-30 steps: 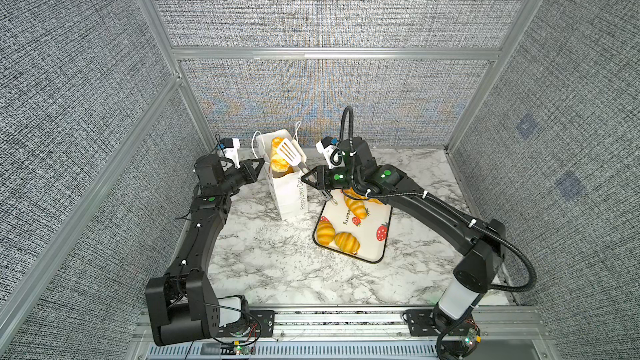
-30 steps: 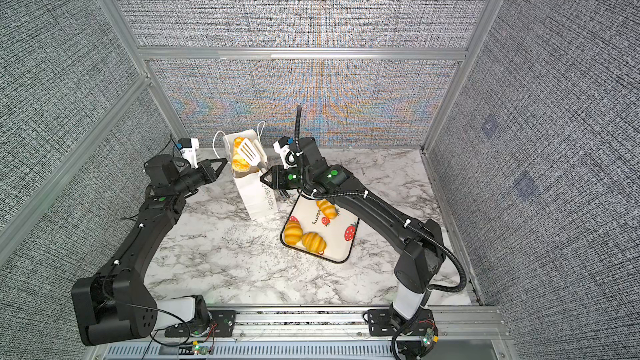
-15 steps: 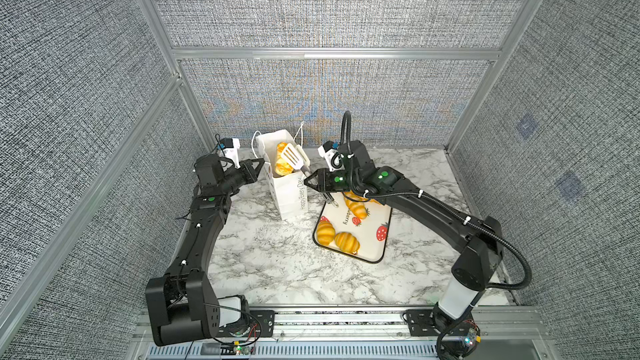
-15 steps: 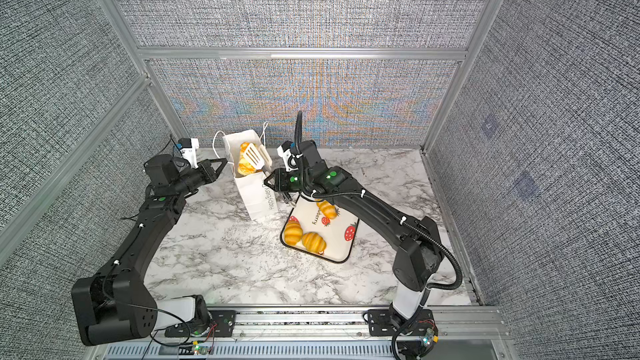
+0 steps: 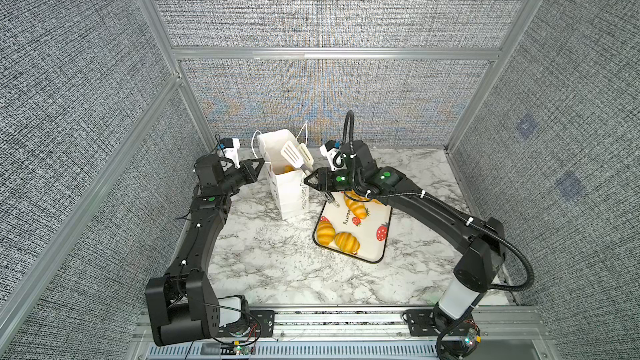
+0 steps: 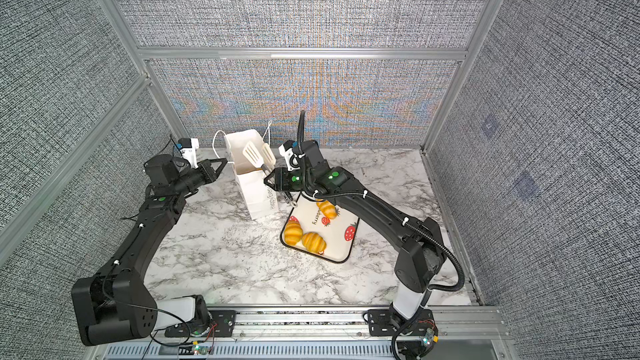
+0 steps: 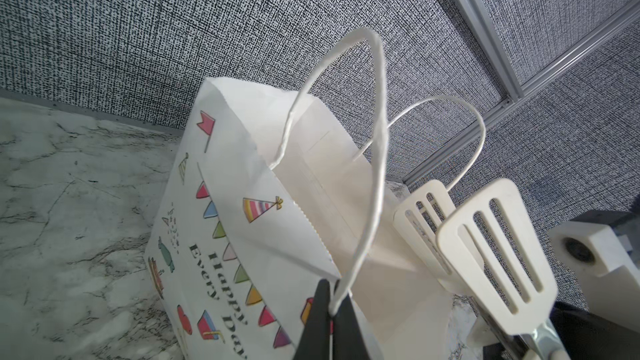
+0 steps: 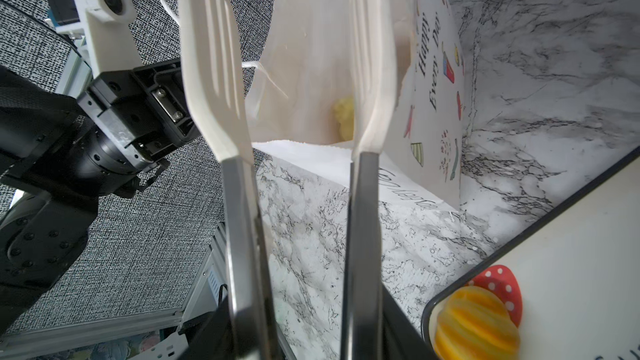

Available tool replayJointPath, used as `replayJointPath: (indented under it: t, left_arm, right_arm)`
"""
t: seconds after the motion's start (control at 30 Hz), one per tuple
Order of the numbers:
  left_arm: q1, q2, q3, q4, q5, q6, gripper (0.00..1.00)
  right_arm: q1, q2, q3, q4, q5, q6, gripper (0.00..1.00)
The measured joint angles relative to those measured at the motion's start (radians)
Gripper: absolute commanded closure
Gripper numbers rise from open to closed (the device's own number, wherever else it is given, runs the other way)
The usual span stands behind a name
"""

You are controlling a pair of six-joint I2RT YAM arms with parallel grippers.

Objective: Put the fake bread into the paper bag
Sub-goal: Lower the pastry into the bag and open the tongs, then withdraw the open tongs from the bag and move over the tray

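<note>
Landmark: the paper bag (image 5: 289, 190) stands upright on the marble table (image 5: 277, 271) with its mouth open. I place everything else from it.
Left side: my left gripper (image 7: 329, 309) is pinched tight on the bag's near cord handle (image 7: 375, 167), right at the rim, which steadies the bag.
Right side: my right gripper (image 5: 309, 179) sits just beside the bag and grips the metal arms of the tongs (image 5: 294, 155). The two slotted blades stand apart over the bag's mouth with nothing between them.
Fake bread in the bag: one yellow piece (image 8: 344, 119) lies down inside. I cannot see whether there are more.
Fake bread left: croissants (image 5: 325, 232) lie on the strawberry tray (image 5: 377, 258), just beside the bag on my right arm's side. At least three show, and my arm hides part of the tray.
How the bread will handle: I judge it light and hard-skinned. Its gloss should make it slippery between smooth plastic blades, and it is unlikely to crush.
Where to take hold: across the thick ridged middle, one blade on each long flank, not on the tapering ends.
How the bag will handle: the paper looks thin and light and the bag is tall. A knock from the blades could tip or crease it, so I would keep the handle hold.
</note>
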Motion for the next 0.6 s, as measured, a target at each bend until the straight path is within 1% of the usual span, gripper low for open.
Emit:
replayJointPath:
  t: [0.4,0.6]
  left_arm:
    - [0.0,-0.002,0.0,0.0,0.0,0.0,1.0]
    - [0.0,-0.004,0.0,0.0,0.0,0.0,1.0]
  right_arm:
    - [-0.006,-0.013,0.081,-0.057,0.006,-0.032,0.52]
    - [-0.023,-0.045,0.084,-0.074,0.032,-0.055,0.52]
